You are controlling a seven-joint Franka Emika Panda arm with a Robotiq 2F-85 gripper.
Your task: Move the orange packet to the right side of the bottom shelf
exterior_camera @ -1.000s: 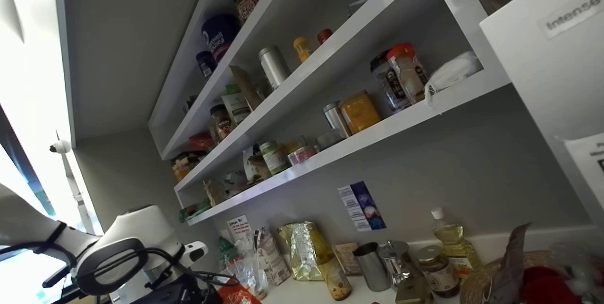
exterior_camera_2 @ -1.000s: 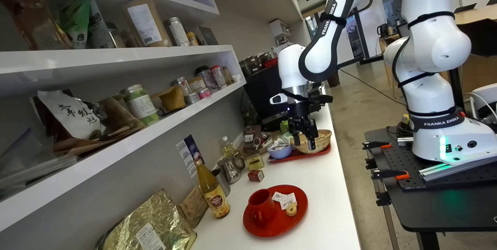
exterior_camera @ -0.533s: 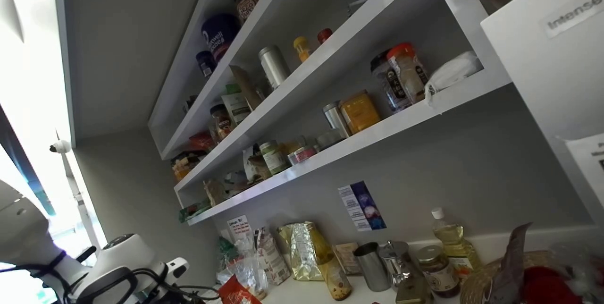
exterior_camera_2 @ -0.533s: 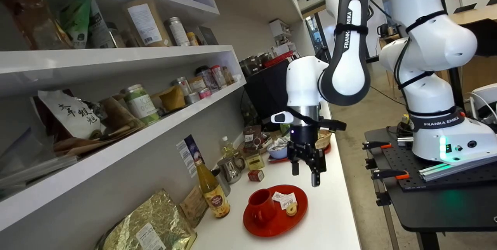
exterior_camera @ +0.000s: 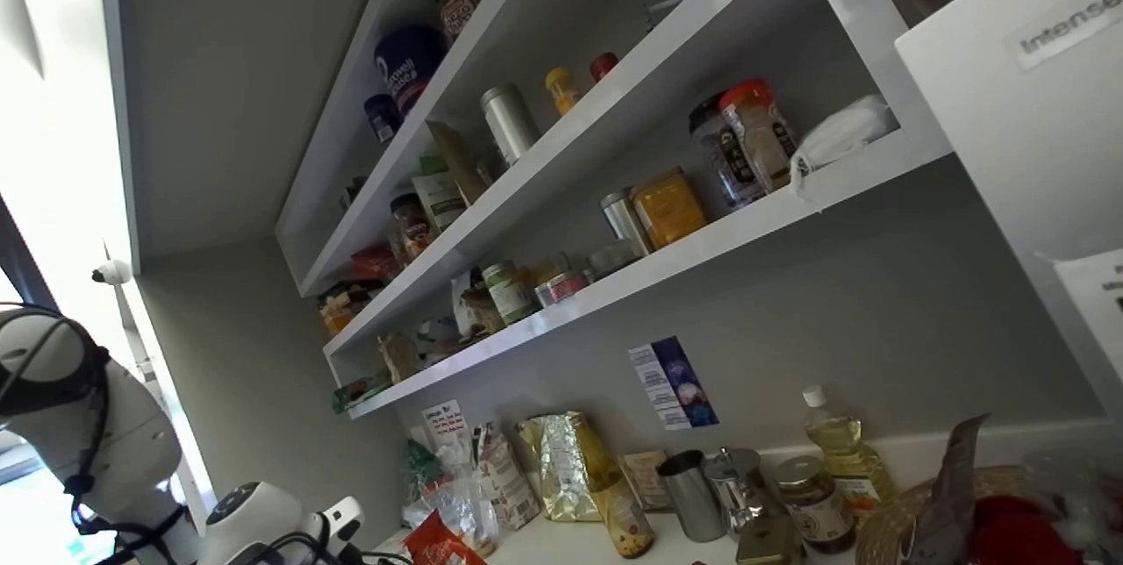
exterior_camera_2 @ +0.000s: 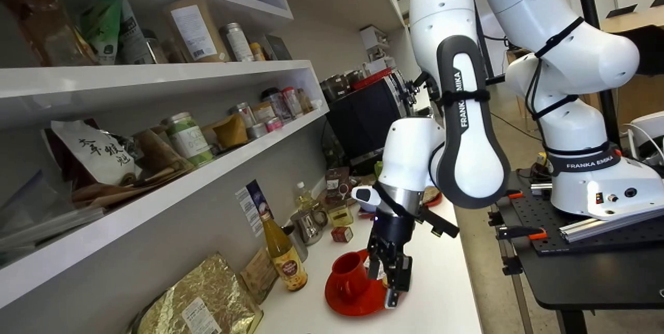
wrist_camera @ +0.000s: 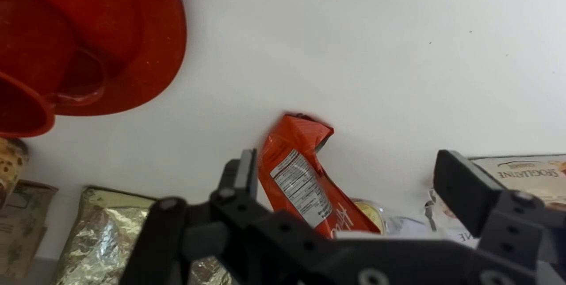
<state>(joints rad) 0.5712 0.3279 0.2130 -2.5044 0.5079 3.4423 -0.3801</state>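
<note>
The orange packet (wrist_camera: 294,179) is red-orange with a white printed label. In the wrist view it is on the white counter, between my fingers and nearer the left one. Its lower part is hidden behind the gripper body. It also shows at the bottom edge of an exterior view (exterior_camera: 439,541). My gripper (wrist_camera: 349,165) is open and empty, above the counter. In an exterior view it hangs open over the red plate's near side (exterior_camera_2: 383,284); the packet is out of that view. The bottom shelf (exterior_camera: 614,282) runs above the counter in both exterior views (exterior_camera_2: 155,204).
A red plate (wrist_camera: 163,55) with a red cup (wrist_camera: 35,55) stands beside the packet. A gold foil bag (wrist_camera: 104,232), a bottle (exterior_camera_2: 285,253) and a pastry package (wrist_camera: 522,179) are close by. Jars (exterior_camera: 728,153), a yellow-orange box (exterior_camera: 671,210) and a white bag (exterior_camera: 847,131) occupy the shelf's right part.
My gripper has travelled along the counter, from near the basket to over the red plate, and lower in an exterior view. It stays open. The packet has not moved.
</note>
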